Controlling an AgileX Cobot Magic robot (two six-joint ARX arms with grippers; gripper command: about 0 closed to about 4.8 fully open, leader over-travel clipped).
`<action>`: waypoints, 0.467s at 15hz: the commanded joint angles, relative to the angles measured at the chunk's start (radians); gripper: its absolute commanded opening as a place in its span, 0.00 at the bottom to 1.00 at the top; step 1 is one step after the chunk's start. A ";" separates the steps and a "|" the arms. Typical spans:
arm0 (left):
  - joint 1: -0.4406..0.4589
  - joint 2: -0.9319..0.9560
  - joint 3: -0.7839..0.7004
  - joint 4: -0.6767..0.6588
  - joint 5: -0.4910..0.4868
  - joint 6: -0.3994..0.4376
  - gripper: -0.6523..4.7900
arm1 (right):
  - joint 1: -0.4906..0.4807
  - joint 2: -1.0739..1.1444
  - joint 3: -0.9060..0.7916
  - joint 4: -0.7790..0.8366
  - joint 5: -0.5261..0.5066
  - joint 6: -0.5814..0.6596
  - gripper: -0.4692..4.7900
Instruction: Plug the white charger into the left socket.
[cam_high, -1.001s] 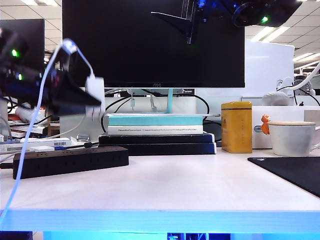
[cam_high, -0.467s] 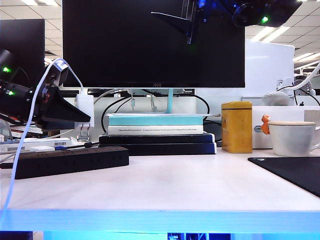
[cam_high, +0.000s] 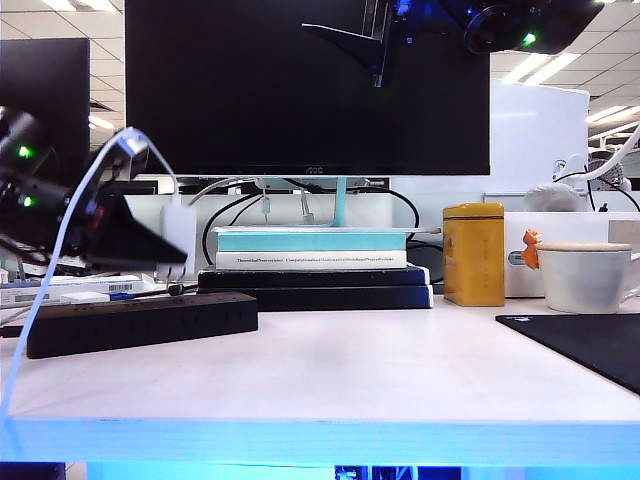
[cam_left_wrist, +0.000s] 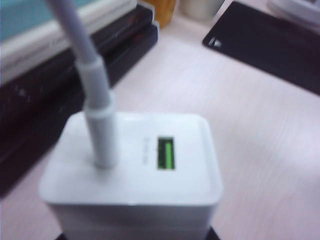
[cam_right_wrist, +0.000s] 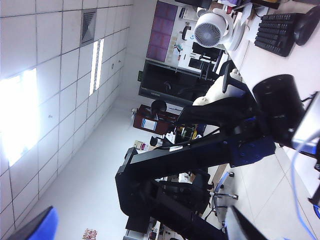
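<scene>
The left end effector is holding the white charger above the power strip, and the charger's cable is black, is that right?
Not quite. The cable is white, as the left wrist view shows. The left end effector does hold the white charger above the power strip.

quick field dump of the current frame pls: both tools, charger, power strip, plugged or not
left tool: left side of the exterior view, above the power strip, shut on the white charger
white charger: held, white cable attached at its top
power strip: black, flat on the table, left side
plugged: not yet, charger is above the strip
right tool: raised high in front of the monitor, open, empty
</scene>
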 joint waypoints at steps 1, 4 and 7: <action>-0.006 0.035 0.003 0.048 0.007 0.010 0.27 | 0.003 -0.008 0.006 0.016 0.001 -0.009 0.93; -0.006 0.035 0.003 0.088 -0.035 0.002 0.27 | 0.003 -0.008 0.006 0.016 0.001 -0.009 0.93; -0.013 0.035 0.003 0.087 -0.057 -0.024 0.27 | 0.003 -0.008 0.006 0.016 0.001 -0.009 0.93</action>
